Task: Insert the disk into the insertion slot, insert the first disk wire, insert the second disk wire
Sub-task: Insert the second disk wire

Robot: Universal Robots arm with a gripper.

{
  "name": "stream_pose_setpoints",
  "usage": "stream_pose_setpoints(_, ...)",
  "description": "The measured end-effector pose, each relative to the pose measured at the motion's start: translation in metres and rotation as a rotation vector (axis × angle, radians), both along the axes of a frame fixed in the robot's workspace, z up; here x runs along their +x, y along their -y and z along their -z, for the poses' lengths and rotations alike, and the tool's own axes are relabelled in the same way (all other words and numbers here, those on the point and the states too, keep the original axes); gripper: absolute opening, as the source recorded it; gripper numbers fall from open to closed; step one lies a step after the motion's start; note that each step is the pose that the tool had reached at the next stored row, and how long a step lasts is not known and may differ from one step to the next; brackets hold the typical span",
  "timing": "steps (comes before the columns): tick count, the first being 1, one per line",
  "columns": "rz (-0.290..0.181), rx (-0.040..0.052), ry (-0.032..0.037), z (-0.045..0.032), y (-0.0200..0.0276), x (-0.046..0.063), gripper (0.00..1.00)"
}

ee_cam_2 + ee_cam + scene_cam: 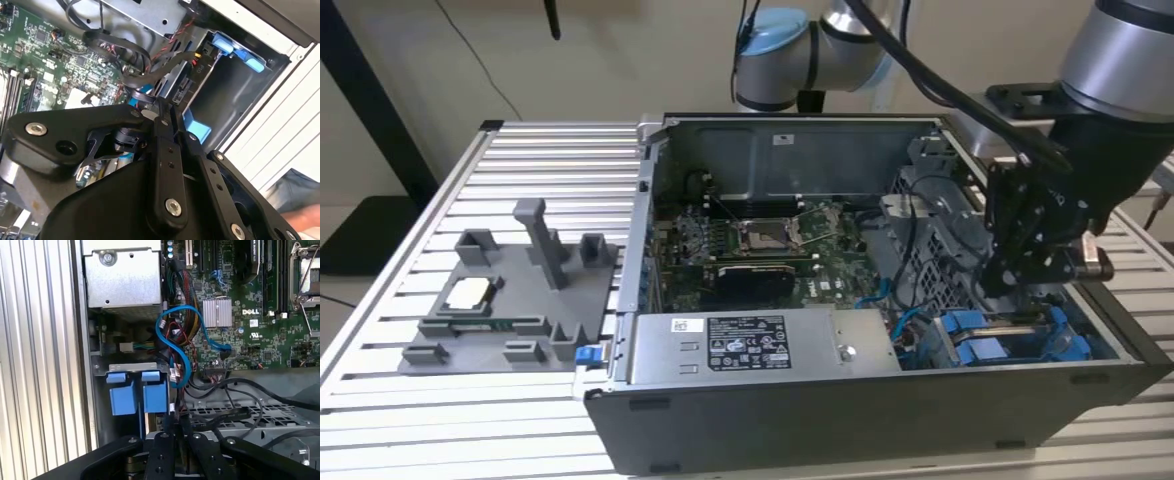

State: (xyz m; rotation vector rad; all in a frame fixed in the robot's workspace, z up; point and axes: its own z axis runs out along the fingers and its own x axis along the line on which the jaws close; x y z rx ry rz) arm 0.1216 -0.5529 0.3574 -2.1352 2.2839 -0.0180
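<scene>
Claw (pixel 1018 290) low inside open computer case (pixel 761 420), over drive bay corner. Fingers (pixel 172 440) pressed nearly together, apparently pinching a dark cable connector (pixel 162 102); grip not certain. Disk (pixel 137 392) seated in bay, blue carrier showing. Risk: connector misaligned with port, jamming or bending; blue cable (pixel 175 347) close by could snag.

Silver-and-black robot arm with pale blue joint caps

In the exterior view, the arm (pixel 1121 50) at upper right has a brushed silver tube, a pale blue joint cap (pixel 767 30) at top centre, black cables, and a matte black gripper (pixel 1021 275) with silver screw heads.
</scene>
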Motion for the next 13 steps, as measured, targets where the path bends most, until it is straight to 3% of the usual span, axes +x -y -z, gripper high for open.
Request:
stream_pose_setpoints(10, 0.000, 0.0027, -0.0043, 0.0000, 0.0203, 0.001, 0.16)
stream_pose_setpoints(13, 0.000, 0.0054, -0.0070, 0.0010, 0.0226, 0.002, 0.16)
